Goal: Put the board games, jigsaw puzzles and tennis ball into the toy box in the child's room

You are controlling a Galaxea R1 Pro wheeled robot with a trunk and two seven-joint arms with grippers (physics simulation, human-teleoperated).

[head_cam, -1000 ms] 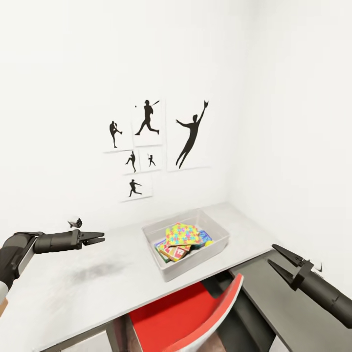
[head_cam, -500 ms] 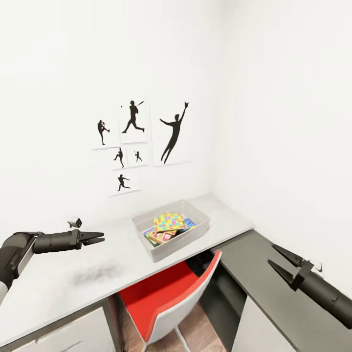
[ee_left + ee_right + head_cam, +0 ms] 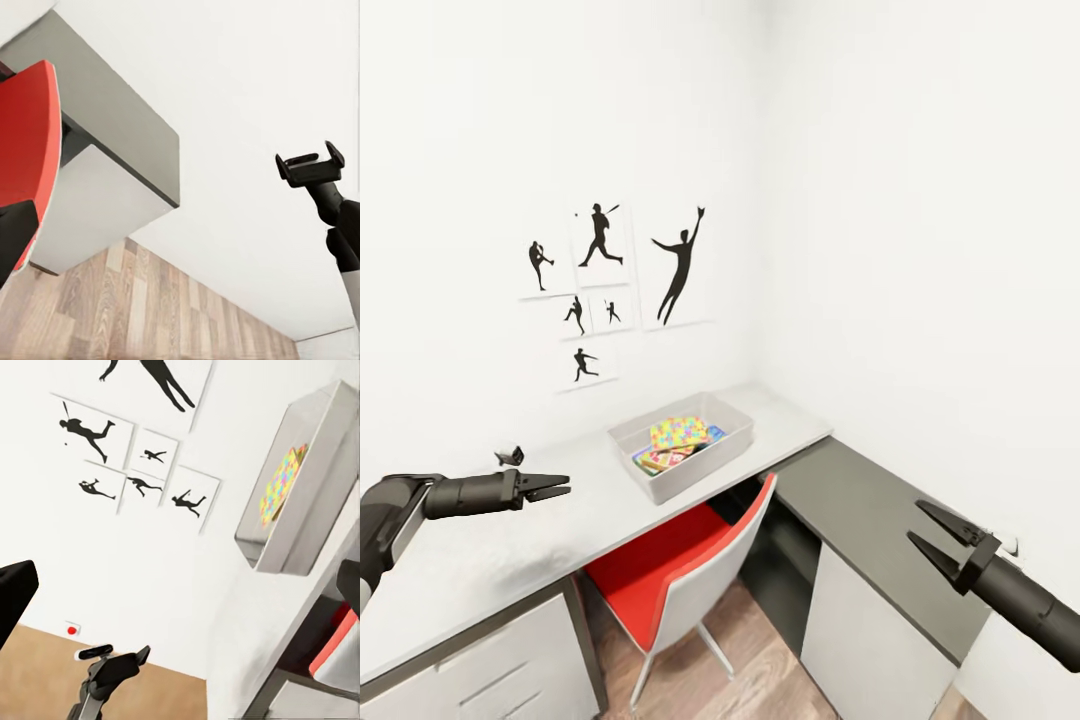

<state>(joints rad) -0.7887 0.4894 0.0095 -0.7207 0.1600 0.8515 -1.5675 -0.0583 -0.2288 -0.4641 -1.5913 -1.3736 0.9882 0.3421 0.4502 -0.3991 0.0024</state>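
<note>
The toy box (image 3: 682,440) sits on the pale surface (image 3: 480,560) at about 7 o'clock from the middle of the head view, close under the baseball silhouette prints (image 3: 610,285) on the wall; inside it a bright jigsaw puzzle (image 3: 678,433) lies tilted on top of other coloured boxes, whose kind I cannot tell one from another at this size; no tennis ball can be made out. A red chair (image 3: 678,560) stands tucked at the surface's edge, at 6 o'clock from the box.

The left gripper (image 3: 558,487) hangs over the surface at 9 o'clock, its jaws wide open and nothing held; the right gripper (image 3: 930,527) hovers at 4 o'clock over the darker side surface (image 3: 870,510), jaws spread in a clear V, also empty.

Judging by the empty jaws and the distance to the box, this looks like a travelling step between deliveries, not a grasp or a release; no loose toy lies on the surface. The next move probably calls for turning the base towards the bed for whatever board games remain there; the bed's direction cannot be told from here.
</note>
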